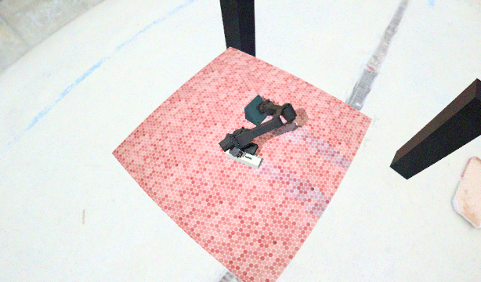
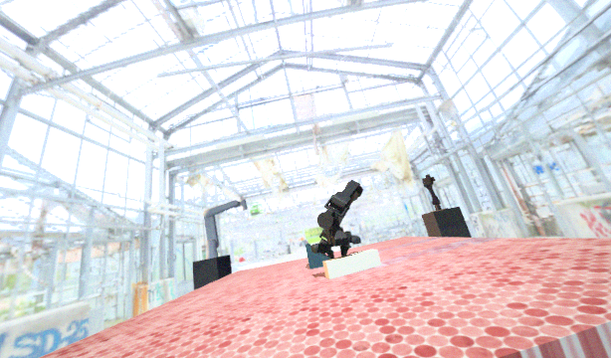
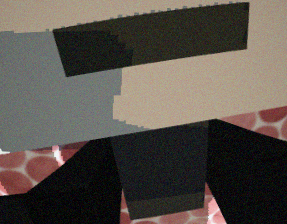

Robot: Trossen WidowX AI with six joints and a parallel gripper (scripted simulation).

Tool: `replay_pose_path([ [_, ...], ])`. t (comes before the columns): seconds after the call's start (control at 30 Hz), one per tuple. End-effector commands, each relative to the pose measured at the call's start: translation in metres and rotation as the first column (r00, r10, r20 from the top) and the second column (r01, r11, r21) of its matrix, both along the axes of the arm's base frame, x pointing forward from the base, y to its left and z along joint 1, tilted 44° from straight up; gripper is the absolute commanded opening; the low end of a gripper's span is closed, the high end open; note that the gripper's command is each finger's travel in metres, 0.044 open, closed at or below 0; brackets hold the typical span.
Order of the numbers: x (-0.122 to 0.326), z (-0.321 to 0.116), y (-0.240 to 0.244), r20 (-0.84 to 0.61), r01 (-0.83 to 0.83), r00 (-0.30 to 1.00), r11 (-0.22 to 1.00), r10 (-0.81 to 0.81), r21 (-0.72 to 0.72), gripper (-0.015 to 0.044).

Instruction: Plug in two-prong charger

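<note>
Top: the arm point(image 1: 265, 127) point(image 2: 335, 204) reaches over the power strip point(image 1: 253, 160) point(image 2: 352, 264), well inside the edges of the red desk point(image 1: 209, 188) point(image 2: 335, 308) point(image 3: 31, 170)
Room: bare desk between strip and near edge; black posts point(image 1: 240, 31) point(image 1: 440, 137) stand beyond the desk
Jaws point(image 1: 237, 152) point(image 2: 341, 253): clenched on the dark charger point(image 3: 161, 167), at the strip's edge in wrist view
Wrist only: dark slot point(image 3: 154, 37) close up; prongs hidden
Exterior only: strip's pale side wall

The top and exterior views are very bright, with pale surroundings nearly washed out and daylight glaring through the greenhouse roof point(image 2: 296, 30). Mauve shadow bands cross the desk point(image 1: 209, 188) point(image 2: 385, 308). The exterior background looks soft and grainy. The wrist view is dimmer, with a jagged-edged grey shadow across the beige power strip point(image 3: 194, 85) and near-black fingers.
</note>
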State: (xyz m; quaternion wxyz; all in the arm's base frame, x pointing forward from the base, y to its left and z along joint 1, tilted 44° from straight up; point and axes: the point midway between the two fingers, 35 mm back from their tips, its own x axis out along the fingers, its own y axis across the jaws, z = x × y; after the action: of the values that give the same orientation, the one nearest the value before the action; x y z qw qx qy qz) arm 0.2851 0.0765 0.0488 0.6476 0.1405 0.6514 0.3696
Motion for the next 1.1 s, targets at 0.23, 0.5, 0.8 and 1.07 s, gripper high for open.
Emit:
replay_pose_path([
  [0.23, 0.0074, 0.0037, 0.0006, 0.024, 0.007, 1.0, 1.0, -0.007, 0.009, 0.0],
  [0.5, 0.0, -0.0002, 0.0, -0.001, 0.0, 1.0, 1.0, 0.0, 0.0, 0.0],
  [0.8, 0.0, -0.0002, 0.0, -0.001, 0.0, 1.0, 1.0, 0.0, 0.0, 0.0079],
  [1.07, 0.0, -0.0002, 0.0, -0.001, 0.0, 1.0, 1.0, 0.0, 0.0, 0.0289],
])
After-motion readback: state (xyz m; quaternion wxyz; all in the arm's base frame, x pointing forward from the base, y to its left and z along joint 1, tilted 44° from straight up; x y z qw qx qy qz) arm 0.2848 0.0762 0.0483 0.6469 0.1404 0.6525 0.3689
